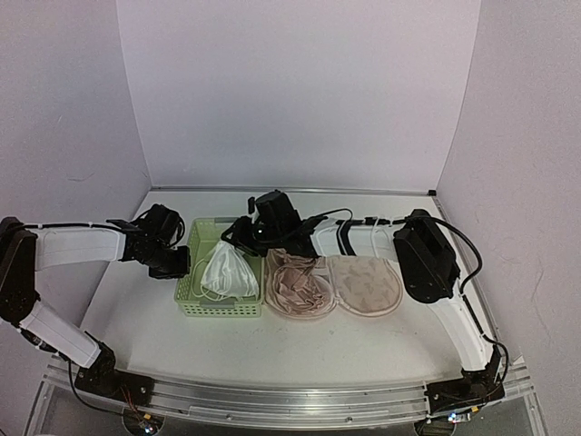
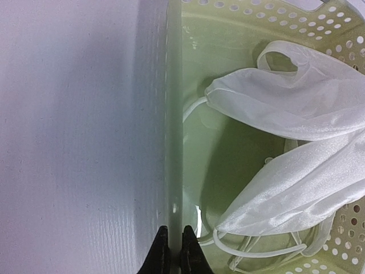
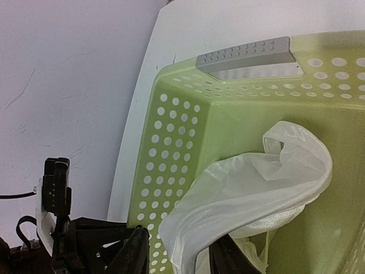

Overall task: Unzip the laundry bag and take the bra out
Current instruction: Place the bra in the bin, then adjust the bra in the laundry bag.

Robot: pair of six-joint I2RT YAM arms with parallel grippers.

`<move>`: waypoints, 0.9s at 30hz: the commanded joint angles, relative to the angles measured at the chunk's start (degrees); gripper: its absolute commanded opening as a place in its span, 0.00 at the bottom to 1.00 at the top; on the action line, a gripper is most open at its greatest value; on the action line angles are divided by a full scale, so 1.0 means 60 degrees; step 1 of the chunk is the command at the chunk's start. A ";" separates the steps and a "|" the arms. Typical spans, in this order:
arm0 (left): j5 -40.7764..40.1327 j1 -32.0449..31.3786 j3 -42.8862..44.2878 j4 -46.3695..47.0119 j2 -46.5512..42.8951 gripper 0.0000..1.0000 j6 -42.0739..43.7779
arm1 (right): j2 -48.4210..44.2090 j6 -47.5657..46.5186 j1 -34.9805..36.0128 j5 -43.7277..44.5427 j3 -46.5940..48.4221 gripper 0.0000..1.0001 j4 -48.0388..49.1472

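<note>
No lettering, brand, number or sign can be read on the basket (image 1: 216, 309), the laundry bag (image 1: 368, 286) or elsewhere.

Clearance at basket (image 1: 220, 304)
I see bare table (image 1: 272, 350) in front; laundry bag (image 1: 331, 286) crowds its right side, left gripper (image 2: 175, 260) its left wall.

A robotics lab test cell, not a lived-in room. A white desk (image 1: 272, 341) is boxed in by plain pale panels at the back (image 1: 290, 91), left (image 1: 64, 109) and right (image 1: 526, 136). Two robot arms, the left arm (image 1: 73, 247) and the right arm (image 1: 454, 318), are bolted to an aluminium rail (image 1: 272, 400) along the near edge, with black cables (image 1: 354, 222) trailing. A green plastic basket (image 1: 192, 295) and a fabric laundry bag (image 1: 368, 286) lie on the desk.
</note>
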 commanded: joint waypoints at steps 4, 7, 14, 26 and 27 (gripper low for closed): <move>-0.0147 -0.0035 0.0200 0.0368 0.0093 0.00 0.0142 | -0.1532 -0.0576 0.0071 0.0555 -0.0762 0.49 0.0088; -0.0190 -0.0034 0.0231 0.0359 0.0108 0.00 0.0149 | -0.1992 -0.0861 0.0071 0.0717 -0.1114 0.52 -0.0193; -0.0279 -0.0033 0.0284 0.0356 0.0191 0.00 0.0171 | -0.3539 -0.1716 0.0056 0.1238 -0.2306 0.56 -0.0518; -0.0310 -0.0033 0.0378 0.0324 0.0291 0.00 0.0364 | -0.6709 -0.3636 -0.0566 0.2745 -0.5406 0.64 -0.1463; -0.0301 -0.0033 0.0390 0.0327 0.0327 0.00 0.0375 | -0.6842 -0.3655 -0.0741 0.2659 -0.5717 0.64 -0.1463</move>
